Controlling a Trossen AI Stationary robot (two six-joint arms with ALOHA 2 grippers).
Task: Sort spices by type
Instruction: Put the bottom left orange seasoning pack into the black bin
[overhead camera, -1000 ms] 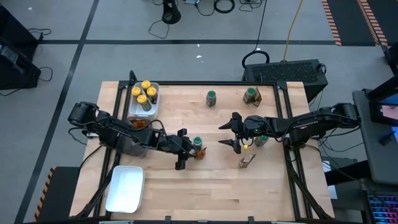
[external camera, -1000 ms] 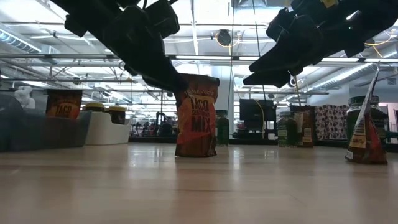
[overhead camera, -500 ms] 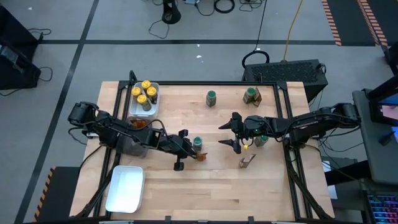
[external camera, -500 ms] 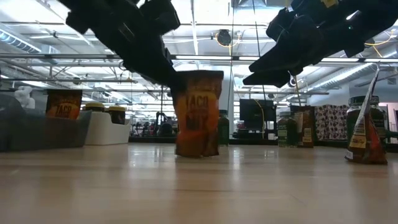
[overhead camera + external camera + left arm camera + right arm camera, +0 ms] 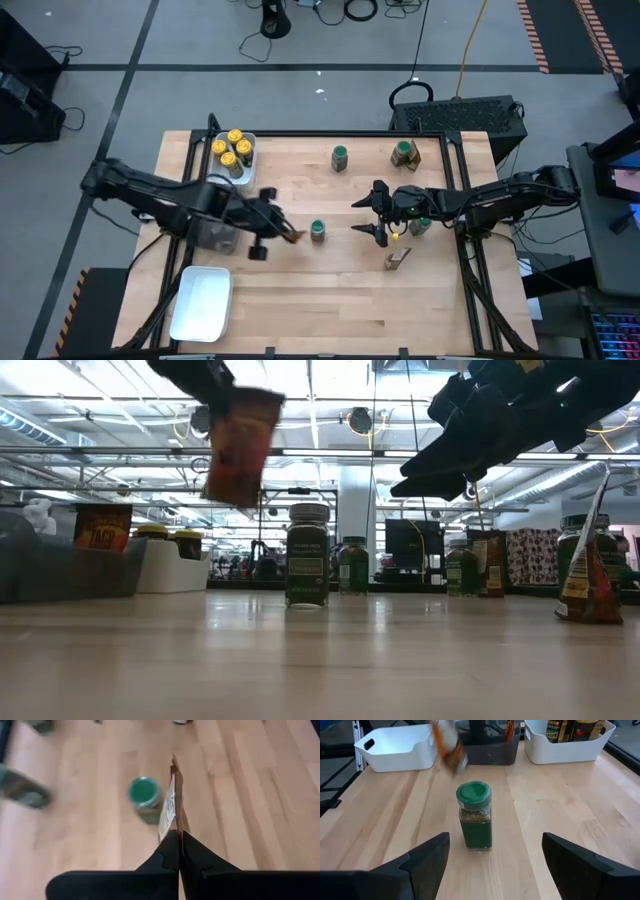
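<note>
Now left tool (image 5: 277, 228) is pinched shut on orange-brown packet (image 5: 240, 445), held up off worktop (image 5: 340, 290) just beside green-lid jar (image 5: 318, 230), dark grey tray side. Right tool (image 5: 366, 215), fingers spread, hovers on jar's other side w/ nothing held.

You can read one item only: "TACO" on the orange-brown packet (image 5: 102, 527) standing in the dark grey tray (image 5: 60, 575); other labels stay illegible.
</note>
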